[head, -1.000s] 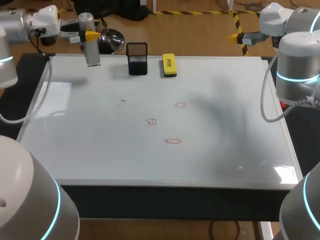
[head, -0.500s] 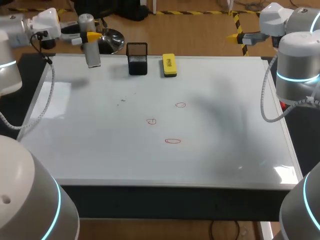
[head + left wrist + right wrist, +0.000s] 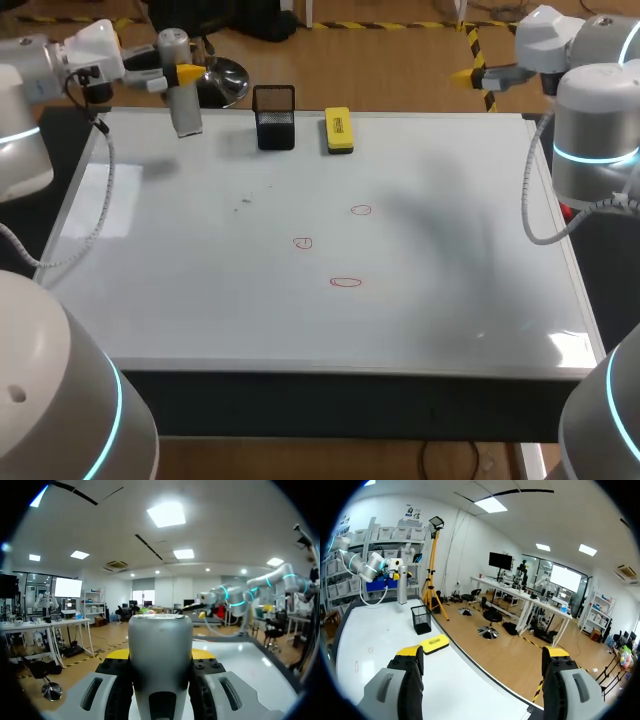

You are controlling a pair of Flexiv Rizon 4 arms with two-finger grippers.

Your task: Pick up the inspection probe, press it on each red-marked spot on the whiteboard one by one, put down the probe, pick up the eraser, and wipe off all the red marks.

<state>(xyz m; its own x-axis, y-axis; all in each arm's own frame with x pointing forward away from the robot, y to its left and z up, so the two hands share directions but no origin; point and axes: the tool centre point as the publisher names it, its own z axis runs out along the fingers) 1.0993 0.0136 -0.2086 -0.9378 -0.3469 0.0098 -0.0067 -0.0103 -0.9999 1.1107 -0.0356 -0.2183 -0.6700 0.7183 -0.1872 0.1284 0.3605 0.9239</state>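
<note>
Pinching probe (image 3: 186, 110) in left tool (image 3: 183, 75), right tool (image 3: 482, 652) spread; red marks (image 3: 346, 282) well off left tool, prob. unpressed; eraser (image 3: 339, 130) wipe pending.

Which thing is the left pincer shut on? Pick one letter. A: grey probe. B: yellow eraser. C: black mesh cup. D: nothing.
A: the left pincer holds the grey probe between both fingers; the yellow eraser lies on the whiteboard beside the black mesh cup.

The white surface (image 3: 200, 310) carries a black mesh cup (image 3: 274, 120) and yellow eraser (image 3: 339, 131) (near each other, far edge), plus three red marks (image 3: 303, 243).
</note>
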